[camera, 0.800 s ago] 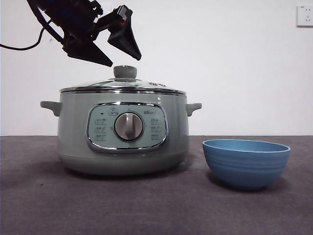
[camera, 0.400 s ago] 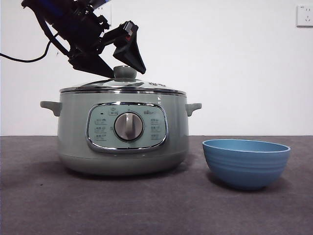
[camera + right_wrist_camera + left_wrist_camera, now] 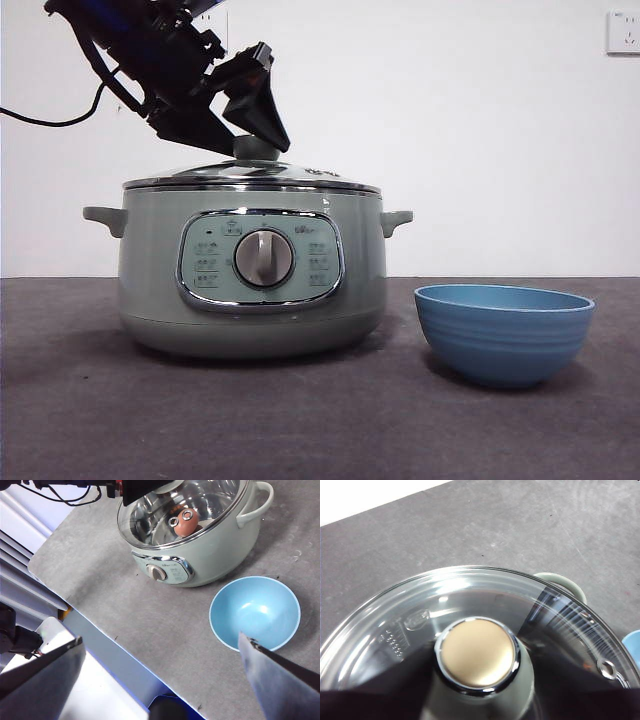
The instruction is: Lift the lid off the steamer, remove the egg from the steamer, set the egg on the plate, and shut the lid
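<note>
I have the lid (image 3: 250, 176) seated flat on the steamer (image 3: 250, 270), its chrome rim meeting the pot's top edge all the way round. My left gripper (image 3: 245, 135) sits at the knob (image 3: 256, 148) in the middle of the lid, one black jaw on each side of it. In the left wrist view the jaws look pressed up against the knob's (image 3: 478, 652) sides, though I cannot tell for sure that they are clamping it. Through the glass (image 3: 185, 507) in the right wrist view I can see the egg (image 3: 186, 523) lying inside the steamer (image 3: 200, 555), under the lid and towards the side above the control panel (image 3: 162, 570).

The plate (image 3: 503, 333) stands on the dark table (image 3: 300, 420) just beside the steamer, on the side away from the left arm, apart from the pot and upright. My right gripper (image 3: 165, 680) hangs high above the table's near edge, well away from the steamer, jaws spread wide with nothing between them.
</note>
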Available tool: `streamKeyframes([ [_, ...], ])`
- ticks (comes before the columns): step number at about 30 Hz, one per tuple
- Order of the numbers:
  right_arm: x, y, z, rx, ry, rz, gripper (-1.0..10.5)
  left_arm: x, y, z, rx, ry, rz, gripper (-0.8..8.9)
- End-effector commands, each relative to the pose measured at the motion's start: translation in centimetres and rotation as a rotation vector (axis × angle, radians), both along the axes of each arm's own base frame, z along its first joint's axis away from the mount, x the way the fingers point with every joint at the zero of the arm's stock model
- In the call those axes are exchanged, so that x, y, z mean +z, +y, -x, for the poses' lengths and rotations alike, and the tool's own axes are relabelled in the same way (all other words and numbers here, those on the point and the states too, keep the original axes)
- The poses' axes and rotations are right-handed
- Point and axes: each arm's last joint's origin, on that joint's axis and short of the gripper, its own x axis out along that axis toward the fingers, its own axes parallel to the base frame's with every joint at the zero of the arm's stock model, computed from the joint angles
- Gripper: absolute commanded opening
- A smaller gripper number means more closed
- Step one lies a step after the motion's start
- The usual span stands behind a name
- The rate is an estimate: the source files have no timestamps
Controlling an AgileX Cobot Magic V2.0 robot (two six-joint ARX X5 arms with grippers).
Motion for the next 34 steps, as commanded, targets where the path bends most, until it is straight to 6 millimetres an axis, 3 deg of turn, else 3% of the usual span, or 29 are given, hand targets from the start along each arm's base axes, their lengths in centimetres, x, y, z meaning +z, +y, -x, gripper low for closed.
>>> streamKeyframes([
  [1,0.1,0.0,0.0,0.001,-0.003,-0.005,5.4,-0.2,-0.1,0.0,-0.009,-0.002,-0.006,1.11],
  [4,0.1,0.0,0.0,0.001,-0.003,-0.005,5.4,-0.2,-0.1,0.0,-0.009,-0.002,-0.005,1.04],
  [7,0.1,0.0,0.0,0.001,-0.003,-0.005,5.4,-0.2,-0.1,0.0,-0.009,-0.002,-0.005,-0.09],
  [17,0.1,0.0,0.0,0.0,-0.003,-0.005,5.4,0.4,-0.1,0.0,-0.008,-0.017,0.007,-0.08],
  [28,0.2,0.0,-0.1,-0.001,-0.014,-0.006,5.4,6.3,0.5,1.3,-0.006,-0.132,0.063,-0.08],
  [34,0.5,0.1,-0.6,-0.029,-0.028,-0.039,5.4,10.4,1.6,3.6,-0.003,-0.178,0.084,-0.08],
])
